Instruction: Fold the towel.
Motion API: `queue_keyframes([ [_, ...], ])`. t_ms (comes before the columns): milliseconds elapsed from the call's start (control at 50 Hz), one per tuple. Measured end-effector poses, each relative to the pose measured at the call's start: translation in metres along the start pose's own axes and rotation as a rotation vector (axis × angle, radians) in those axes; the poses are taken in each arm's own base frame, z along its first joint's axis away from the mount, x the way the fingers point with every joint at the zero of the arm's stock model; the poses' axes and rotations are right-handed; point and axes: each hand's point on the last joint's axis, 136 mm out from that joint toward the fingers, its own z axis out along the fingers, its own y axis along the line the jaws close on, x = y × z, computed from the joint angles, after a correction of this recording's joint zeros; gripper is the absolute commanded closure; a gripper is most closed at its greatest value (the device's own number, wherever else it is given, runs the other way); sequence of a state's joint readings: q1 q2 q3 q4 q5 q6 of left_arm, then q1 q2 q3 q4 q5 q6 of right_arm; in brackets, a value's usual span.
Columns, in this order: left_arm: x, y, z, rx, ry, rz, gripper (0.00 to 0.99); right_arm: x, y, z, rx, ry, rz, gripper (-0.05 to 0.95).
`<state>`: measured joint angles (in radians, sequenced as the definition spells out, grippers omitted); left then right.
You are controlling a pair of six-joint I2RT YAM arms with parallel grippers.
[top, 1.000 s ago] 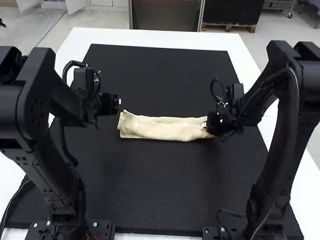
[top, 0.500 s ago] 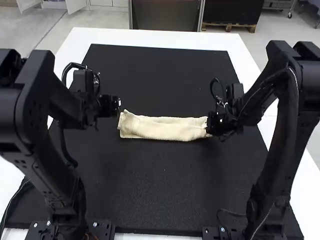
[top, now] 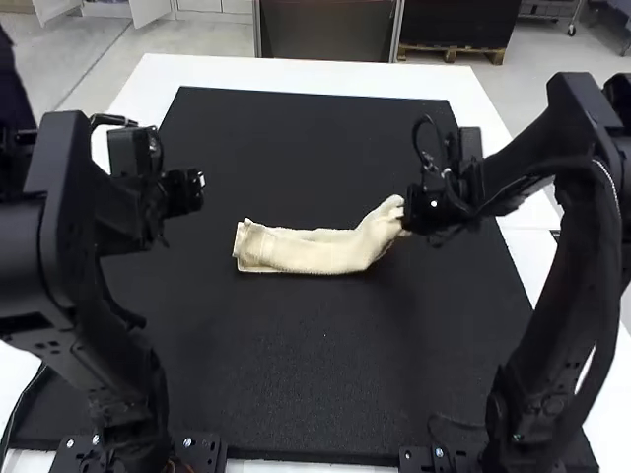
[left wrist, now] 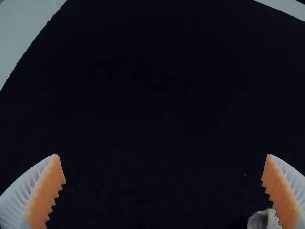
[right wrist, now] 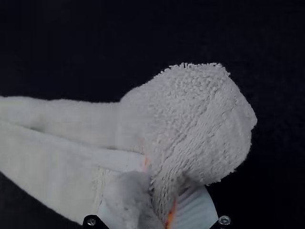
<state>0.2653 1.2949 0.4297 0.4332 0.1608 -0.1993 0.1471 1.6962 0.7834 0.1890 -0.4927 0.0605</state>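
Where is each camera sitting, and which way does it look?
High view: fixed above and behind the robot, looking forward and down at the towel; the left arm and right arm show.
Left wrist view: on the left arm's wrist, looking at the black mat; its own gripper, the left gripper, shows open.
Right wrist view: on the right arm's wrist, looking at the towel; its own gripper, the right gripper, shows pinching it.
Shared: the high and right wrist views both show the towel's held end.

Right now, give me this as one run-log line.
Fold the towel | left gripper: open, empty | right gripper: shut on towel's right end, seemingly lifted | towel: narrow strip, left end on black mat
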Motion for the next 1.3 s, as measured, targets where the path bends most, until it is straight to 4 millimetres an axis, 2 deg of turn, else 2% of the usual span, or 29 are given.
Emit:
queue_keyframes([
  [140,0.003,0.015,-0.002,-0.037,0.013,0.001,0.028,-0.006,0.048,0.014,-0.087,0.019,-0.088,0.92],
  [260,0.005,0.018,-0.002,-0.044,0.022,0.016,0.028,-0.009,0.079,0.026,-0.141,0.036,-0.140,0.92],
  [360,0.006,0.018,-0.003,-0.047,0.031,0.029,0.028,-0.006,0.097,0.039,-0.171,0.062,-0.167,0.92],
  [560,-0.006,0.015,-0.010,-0.044,-0.009,0.046,0.028,0.012,0.133,0.069,-0.232,0.127,-0.223,0.92],
  [720,-0.006,0.015,-0.010,-0.044,-0.008,0.046,0.028,0.023,0.161,0.086,-0.276,0.160,-0.264,0.92],
  [1000,0.013,0.017,-0.011,-0.047,0.026,0.047,0.028,0.026,0.190,0.108,-0.321,0.177,-0.297,0.92],
  [1300,0.010,0.016,-0.012,-0.045,0.009,0.059,0.028,0.025,0.207,0.127,-0.344,0.183,-0.306,0.92],
])
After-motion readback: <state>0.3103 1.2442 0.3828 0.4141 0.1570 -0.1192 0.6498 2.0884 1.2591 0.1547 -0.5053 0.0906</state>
